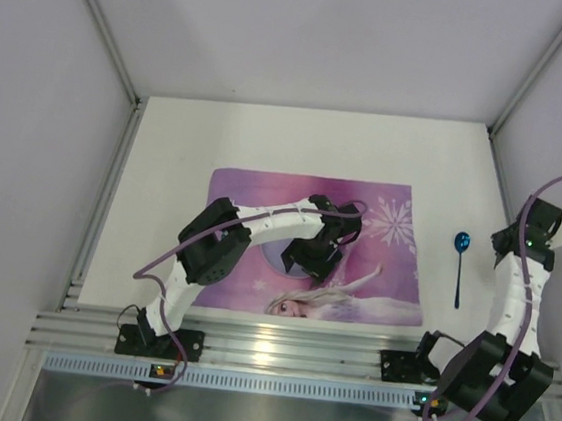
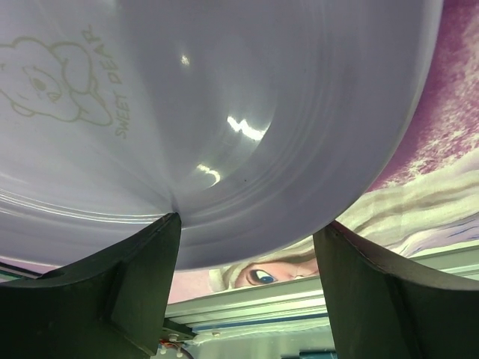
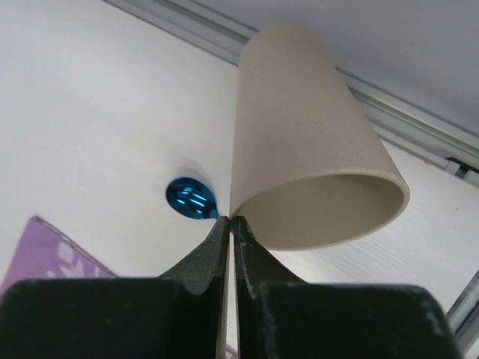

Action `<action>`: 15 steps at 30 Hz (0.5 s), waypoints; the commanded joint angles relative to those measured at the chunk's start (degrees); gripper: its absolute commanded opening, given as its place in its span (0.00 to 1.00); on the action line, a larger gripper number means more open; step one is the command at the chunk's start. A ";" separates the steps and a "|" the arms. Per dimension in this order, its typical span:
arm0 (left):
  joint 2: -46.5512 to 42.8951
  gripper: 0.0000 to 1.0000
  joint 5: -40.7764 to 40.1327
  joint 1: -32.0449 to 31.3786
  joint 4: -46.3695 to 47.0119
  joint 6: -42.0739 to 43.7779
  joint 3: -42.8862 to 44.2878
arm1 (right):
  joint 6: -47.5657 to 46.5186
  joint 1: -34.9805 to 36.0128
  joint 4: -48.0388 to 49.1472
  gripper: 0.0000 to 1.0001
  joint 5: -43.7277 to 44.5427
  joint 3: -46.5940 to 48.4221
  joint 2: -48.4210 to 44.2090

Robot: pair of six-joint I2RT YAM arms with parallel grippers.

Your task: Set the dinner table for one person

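At the near edge runs the aluminium rail [image 1: 277, 346] of the dinner table [image 1: 164, 178], the wide white top that fills the booth, with both arm bases bolted along the rail. Just beyond it lies a purple-pink princess placemat [image 1: 253, 192], its long side parallel to the rail. The left arm reaches over the mat's middle, and the left gripper [image 2: 248, 224] hangs low over it with its jaws wide apart. A glossy pale lavender plate [image 2: 247, 112], printed with a bear and the words "SWEET DEAR", fills the wrist view. Its rim dips between the two dark fingers [image 2: 127, 284] and touches the tip of the one on the view's left. To the right of the mat, on the bare tabletop, a shiny blue spoon [image 1: 459, 275] lies with its bowl toward the far side and its handle toward the rail. Farther right, near the table's right edge, the right gripper [image 3: 232, 221] has its jaws pressed almost together. They pinch the rim of a beige cup [image 3: 299, 127], which tilts with its open mouth toward the wrist camera.
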 commanded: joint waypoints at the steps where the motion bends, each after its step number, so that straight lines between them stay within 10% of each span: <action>1: -3.18 0.77 0.16 -0.25 0.76 -1.60 0.93 | 0.92 0.04 -7.81 0.00 0.83 10.13 -0.48; 15: -5.29 0.98 -0.89 -0.51 4.62 -1.95 -5.30 | 12.97 2.76 -24.96 0.00 -15.08 27.45 2.59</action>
